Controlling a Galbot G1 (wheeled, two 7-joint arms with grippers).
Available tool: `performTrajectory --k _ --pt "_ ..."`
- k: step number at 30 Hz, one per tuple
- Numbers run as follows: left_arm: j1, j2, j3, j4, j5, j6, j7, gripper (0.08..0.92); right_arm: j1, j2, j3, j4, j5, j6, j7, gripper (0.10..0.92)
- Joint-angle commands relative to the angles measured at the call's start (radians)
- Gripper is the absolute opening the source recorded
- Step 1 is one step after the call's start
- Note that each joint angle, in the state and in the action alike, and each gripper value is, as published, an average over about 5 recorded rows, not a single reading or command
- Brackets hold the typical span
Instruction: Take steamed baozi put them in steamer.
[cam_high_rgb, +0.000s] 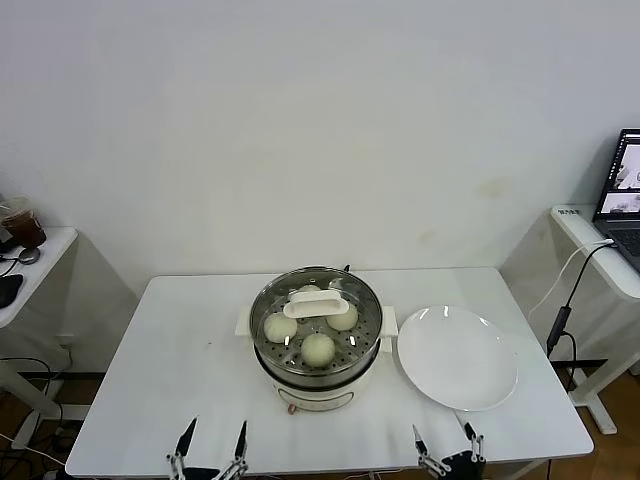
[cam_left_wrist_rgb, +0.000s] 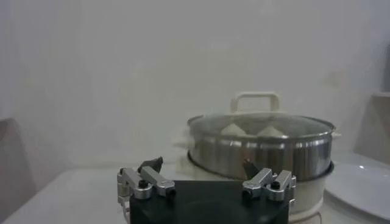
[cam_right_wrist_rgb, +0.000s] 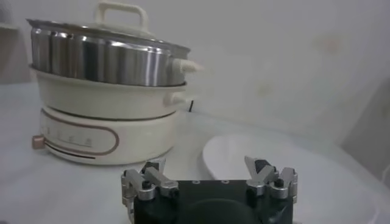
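Note:
The steamer (cam_high_rgb: 316, 372) stands in the middle of the white table, its steel basket on a white pot base. A glass lid with a white handle (cam_high_rgb: 316, 302) covers it. Several baozi (cam_high_rgb: 318, 348) lie inside under the lid; three show clearly and a fourth is partly hidden behind the handle. My left gripper (cam_high_rgb: 212, 440) is open and empty at the table's front edge, left of the steamer. My right gripper (cam_high_rgb: 445, 441) is open and empty at the front edge, near the plate. The steamer also shows in the left wrist view (cam_left_wrist_rgb: 262, 149) and the right wrist view (cam_right_wrist_rgb: 103, 58).
A flat white plate (cam_high_rgb: 457, 356) lies empty just right of the steamer, also in the right wrist view (cam_right_wrist_rgb: 274, 158). A side table with a laptop (cam_high_rgb: 622, 195) and cables stands at the far right; another side table (cam_high_rgb: 25, 265) at the far left.

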Motion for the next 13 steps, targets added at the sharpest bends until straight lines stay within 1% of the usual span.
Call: performTrajectory --k 1,13 --pt "0.060 -0.034 -0.047 0.064 -0.046 -0.070 -0.002 0.823 -0.026 -0.024 -0.009 0.036 0.088 -0.027 -0.011 0.823" --pt "0.058 -0.041 -0.045 0.071 -0.014 -0.042 0.018 0.823 -0.036 -0.028 -0.006 0.056 0.092 -0.029 -0.027 0.823"
